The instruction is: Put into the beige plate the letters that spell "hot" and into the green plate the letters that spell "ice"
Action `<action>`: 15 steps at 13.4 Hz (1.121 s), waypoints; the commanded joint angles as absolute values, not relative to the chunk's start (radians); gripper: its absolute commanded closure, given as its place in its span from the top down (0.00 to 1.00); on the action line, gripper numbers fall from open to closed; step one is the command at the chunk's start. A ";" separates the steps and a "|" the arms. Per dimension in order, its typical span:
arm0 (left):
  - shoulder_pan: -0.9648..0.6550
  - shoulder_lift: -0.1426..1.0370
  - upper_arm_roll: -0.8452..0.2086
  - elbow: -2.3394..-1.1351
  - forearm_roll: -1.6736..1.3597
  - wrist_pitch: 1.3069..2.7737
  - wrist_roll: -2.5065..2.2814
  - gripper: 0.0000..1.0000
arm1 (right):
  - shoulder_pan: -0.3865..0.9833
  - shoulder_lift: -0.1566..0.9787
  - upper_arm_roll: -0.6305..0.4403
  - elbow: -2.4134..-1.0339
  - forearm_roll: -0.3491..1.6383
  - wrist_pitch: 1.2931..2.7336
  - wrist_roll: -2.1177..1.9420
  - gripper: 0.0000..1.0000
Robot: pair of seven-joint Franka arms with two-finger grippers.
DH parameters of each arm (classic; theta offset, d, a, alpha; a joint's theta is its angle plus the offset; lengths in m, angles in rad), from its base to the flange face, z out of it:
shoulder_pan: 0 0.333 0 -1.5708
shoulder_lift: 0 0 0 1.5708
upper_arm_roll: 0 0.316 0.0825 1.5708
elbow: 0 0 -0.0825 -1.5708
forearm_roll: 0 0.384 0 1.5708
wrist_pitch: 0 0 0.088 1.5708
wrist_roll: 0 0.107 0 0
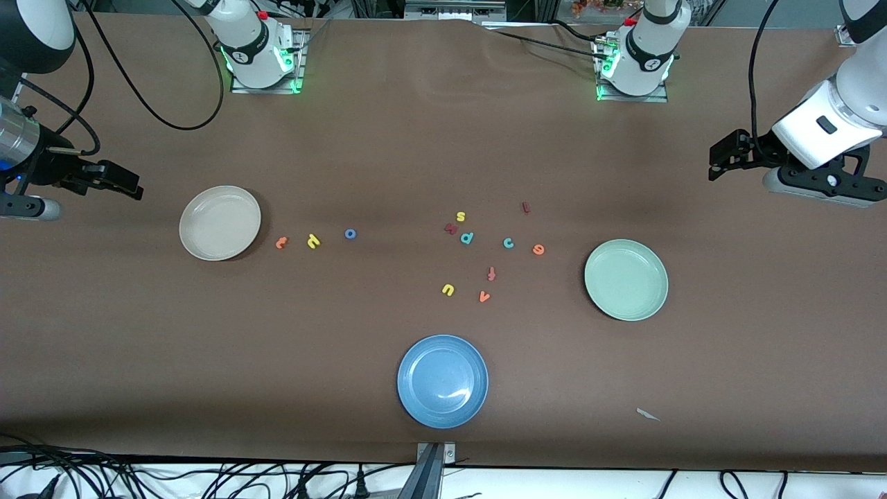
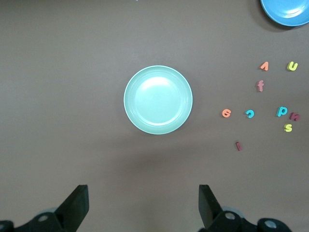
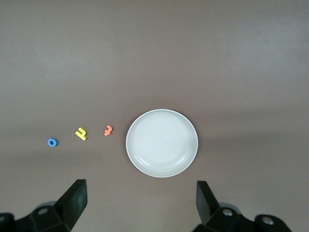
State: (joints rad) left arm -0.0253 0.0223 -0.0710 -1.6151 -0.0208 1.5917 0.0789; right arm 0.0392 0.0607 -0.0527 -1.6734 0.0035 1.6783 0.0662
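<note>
The beige plate [image 1: 220, 222] lies empty toward the right arm's end. Beside it in a row lie the orange t [image 1: 280, 242], yellow h [image 1: 313, 241] and blue o [image 1: 350, 233]. The green plate [image 1: 626, 279] lies empty toward the left arm's end, with the orange e [image 1: 538, 249], teal c [image 1: 508, 242] and dark red i [image 1: 526, 206] on the table near it. My right gripper [image 1: 121, 181] hangs open over bare table by the beige plate [image 3: 161, 143]. My left gripper [image 1: 722, 161] hangs open over bare table by the green plate [image 2: 158, 99]. Both hold nothing.
A blue plate [image 1: 443, 380] lies near the front edge. Spare letters sit mid-table: yellow s [image 1: 460, 216], teal p [image 1: 467, 238], red-orange f [image 1: 491, 273], yellow u [image 1: 448, 290], orange v [image 1: 484, 296]. A white scrap [image 1: 648, 414] lies near the front edge.
</note>
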 commanded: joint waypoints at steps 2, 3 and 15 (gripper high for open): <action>-0.018 0.038 -0.074 -1.580 -0.041 1.571 0.103 1.00 | 0.035 0.069 -0.048 -1.648 -0.001 1.646 0.063 1.00; -0.018 0.038 -0.074 -1.580 -0.041 1.571 0.101 1.00 | 0.035 0.069 -0.048 -1.646 -0.003 1.646 0.063 1.00; -0.018 0.038 -0.074 -1.580 -0.041 1.571 0.103 1.00 | 0.035 0.069 -0.048 -1.649 -0.003 1.638 0.071 1.00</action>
State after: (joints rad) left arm -0.0253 0.0223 -0.0710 -1.6151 -0.0208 1.5917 0.0797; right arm 0.0392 0.0607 -0.0527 -1.6722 0.0022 1.6629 0.0665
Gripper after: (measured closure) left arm 0.000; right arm 0.000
